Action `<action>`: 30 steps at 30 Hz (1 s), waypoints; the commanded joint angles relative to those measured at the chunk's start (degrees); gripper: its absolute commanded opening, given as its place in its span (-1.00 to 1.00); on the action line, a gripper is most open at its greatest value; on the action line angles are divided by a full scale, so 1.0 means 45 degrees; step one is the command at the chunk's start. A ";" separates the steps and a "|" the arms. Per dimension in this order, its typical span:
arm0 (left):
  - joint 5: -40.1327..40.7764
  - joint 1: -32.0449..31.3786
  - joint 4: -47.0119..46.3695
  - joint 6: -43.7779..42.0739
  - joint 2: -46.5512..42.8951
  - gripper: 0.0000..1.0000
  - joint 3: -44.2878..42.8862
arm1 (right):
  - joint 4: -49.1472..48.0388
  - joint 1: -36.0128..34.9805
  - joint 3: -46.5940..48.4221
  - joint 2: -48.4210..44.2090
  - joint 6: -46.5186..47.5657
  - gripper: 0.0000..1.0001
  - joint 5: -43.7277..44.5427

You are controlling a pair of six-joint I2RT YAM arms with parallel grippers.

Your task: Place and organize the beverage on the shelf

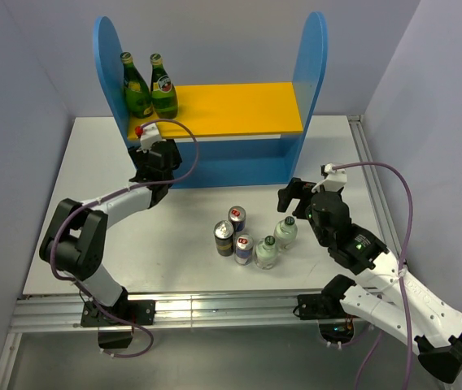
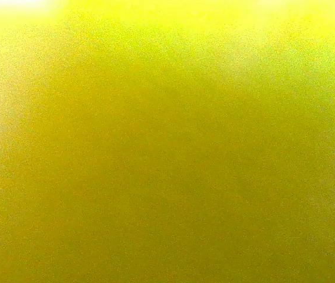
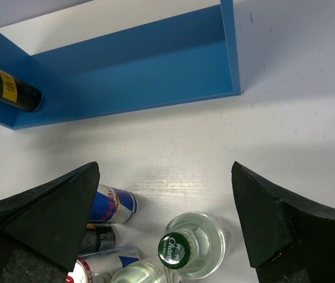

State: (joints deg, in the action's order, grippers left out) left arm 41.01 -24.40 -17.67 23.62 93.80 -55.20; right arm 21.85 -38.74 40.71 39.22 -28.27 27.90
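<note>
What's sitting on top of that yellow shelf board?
Two green bottles stand at its left end; nothing else shows on the yellow board. The left arm covers its front-left corner, so that small spot is hidden.

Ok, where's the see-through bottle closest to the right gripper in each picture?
Top external: the clear bottle stands right of the cans, just under the open right gripper.
Left wrist: not in it; only a yellow-green blur.
Right wrist: bottom middle, green cap up, in the gap between the gripper's fingers.
Shared landmark: the blue shelf, in the top and right wrist views.
</note>
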 commanded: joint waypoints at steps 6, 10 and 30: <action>0.0241 0.0091 -0.0116 -0.0033 -0.1019 0.85 -0.0273 | -0.0362 -0.0063 -0.0101 -0.0142 -0.0124 1.00 0.0128; 0.0377 0.0052 0.0118 -0.0034 -0.1273 0.88 -0.0233 | -0.0382 -0.0063 -0.0159 -0.0142 -0.0143 1.00 0.0128; 0.0360 -0.2915 0.3165 0.0298 -0.5588 0.99 0.0663 | -0.0343 -0.0082 -0.0121 -0.0181 -0.0143 1.00 0.0284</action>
State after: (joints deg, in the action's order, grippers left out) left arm 43.05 -34.44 -5.56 23.46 71.66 -53.54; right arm 21.85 -38.74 40.05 39.05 -28.67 27.92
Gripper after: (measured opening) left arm 0.993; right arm 0.998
